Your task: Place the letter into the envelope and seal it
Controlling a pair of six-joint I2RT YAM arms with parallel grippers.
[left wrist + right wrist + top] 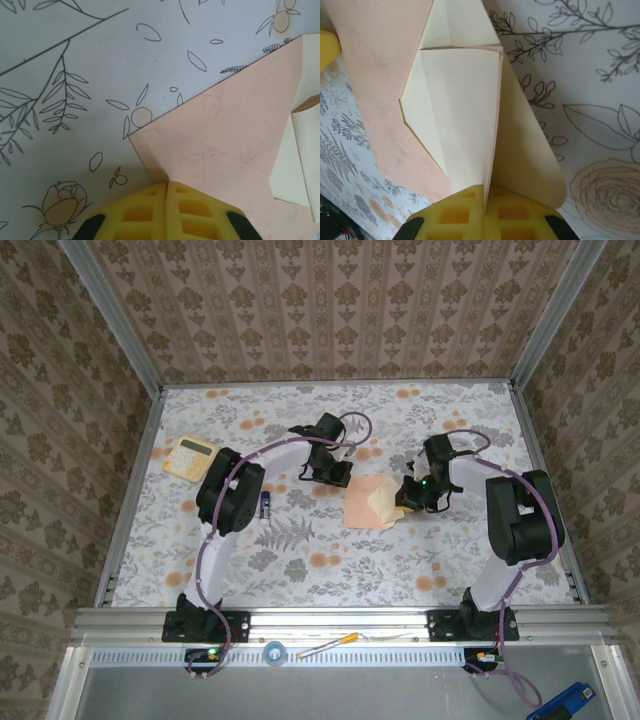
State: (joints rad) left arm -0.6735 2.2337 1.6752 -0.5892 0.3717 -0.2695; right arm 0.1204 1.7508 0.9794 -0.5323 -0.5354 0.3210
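Your left hand [166, 191] clamps the flapped salmon-pink paper envelope [225, 115]; your right hand [484, 194], just rightward, pinches the thin cream-backed paper letter [455, 115].

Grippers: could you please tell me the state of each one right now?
Left gripper: shut on the envelope corner.
Right gripper: shut on pale paper; which sheet, cannot tell.

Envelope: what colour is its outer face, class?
The envelope is salmon pink outside; this shows best in the left wrist view.
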